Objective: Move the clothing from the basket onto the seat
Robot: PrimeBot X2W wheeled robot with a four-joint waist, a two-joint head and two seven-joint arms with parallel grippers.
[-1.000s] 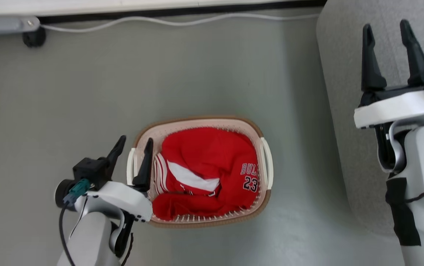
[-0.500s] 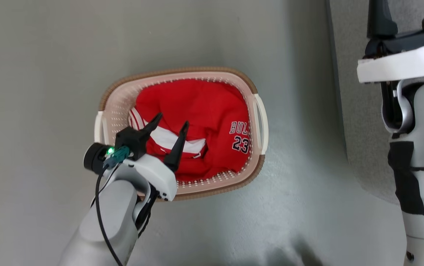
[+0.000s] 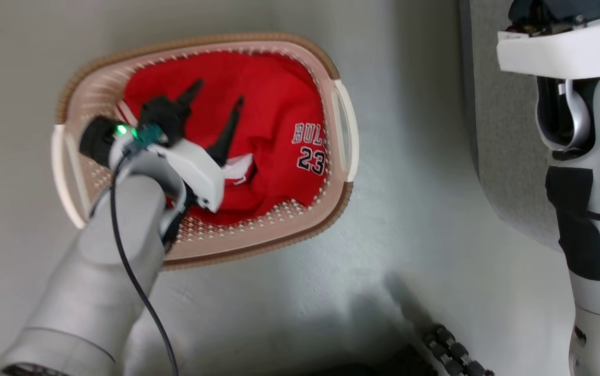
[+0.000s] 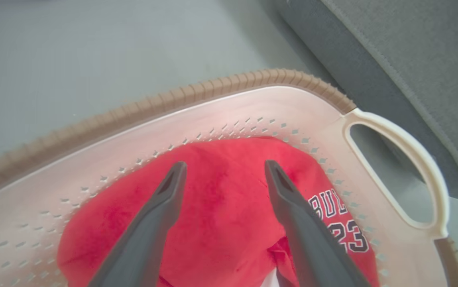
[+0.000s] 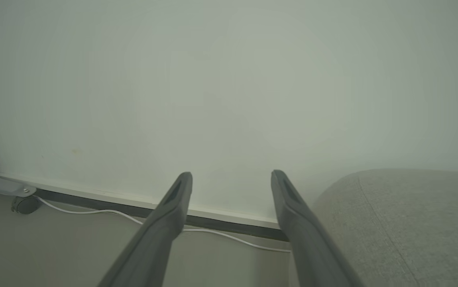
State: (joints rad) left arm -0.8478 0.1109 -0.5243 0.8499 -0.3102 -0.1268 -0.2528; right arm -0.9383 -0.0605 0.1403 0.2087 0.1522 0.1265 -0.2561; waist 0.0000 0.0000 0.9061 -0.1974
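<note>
One cream basket (image 3: 201,43) with a brown rim stands on the grey floor (image 3: 409,219), toward 10 o'clock in the head view. It holds all the red clothing (image 3: 279,99), bunched into a heap that covers the bottom from wall to wall. On the heap's 3 o'clock side, dark white-edged letters and the number 23 (image 3: 311,158) face up, just inside the white handle (image 3: 345,130), and a white panel (image 3: 237,169) shows near 6 o'clock of the heap. How many pieces make up the heap cannot be told. The left gripper (image 3: 219,91) is down inside the basket's rim, over the middle of the clothing, its two dark fingers spread wide with nothing between them. The left wrist view shows both tips over red cloth, pointing toward the basket's wall, but whether they touch the cloth cannot be told. The sofa (image 3: 503,156) lies at 3 o'clock from the basket, near it but apart, with a strip of floor between. The right gripper (image 5: 232,174) is well away from the basket, its white wrist at 1 o'clock in the head view above the sofa's edge. Its fingers are parted wide and grip nothing, aimed at a pale wall (image 5: 229,79) with a white cable (image 5: 221,235) along its foot.
</note>
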